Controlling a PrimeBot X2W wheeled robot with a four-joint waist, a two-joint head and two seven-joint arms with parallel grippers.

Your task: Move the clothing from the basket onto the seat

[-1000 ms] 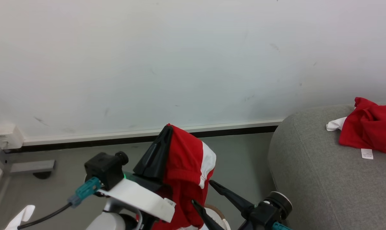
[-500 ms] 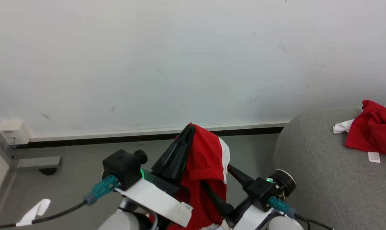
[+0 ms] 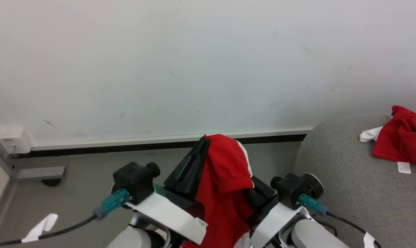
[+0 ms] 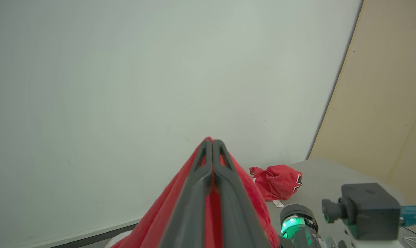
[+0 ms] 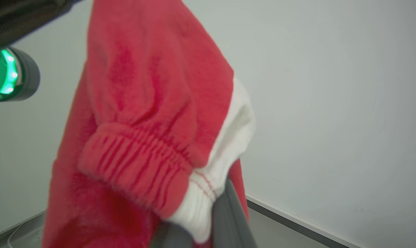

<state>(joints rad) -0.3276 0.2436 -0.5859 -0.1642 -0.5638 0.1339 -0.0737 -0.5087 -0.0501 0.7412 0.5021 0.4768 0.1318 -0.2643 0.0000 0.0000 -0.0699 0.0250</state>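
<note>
A red garment of the clothing [image 3: 225, 179] with white trim hangs from my left gripper [image 3: 205, 138], which is shut on its top edge above the floor. In the left wrist view the two fingers [image 4: 194, 193] are pressed together with red cloth between them. My right gripper [image 3: 257, 192] reaches into the garment's lower folds from the right. It is shut on the white cuff [image 5: 208, 203]. A second red garment [image 3: 404, 144] lies crumpled on the grey seat [image 3: 332, 179], also seen as the garment [image 4: 276, 181]. The basket is out of view.
A pale wall with a white and black baseboard [image 3: 125, 146] stands close ahead. A white socket box [image 3: 9, 144] and a grey metal foot [image 3: 39, 172] sit at the left. A black cable with a white tag [image 3: 42, 227] trails over the grey floor.
My right gripper has moved forward to the hanging garment and shut on its cuff. The left gripper keeps its hold. The camera has shifted a little, so the whole scene sits further right.
</note>
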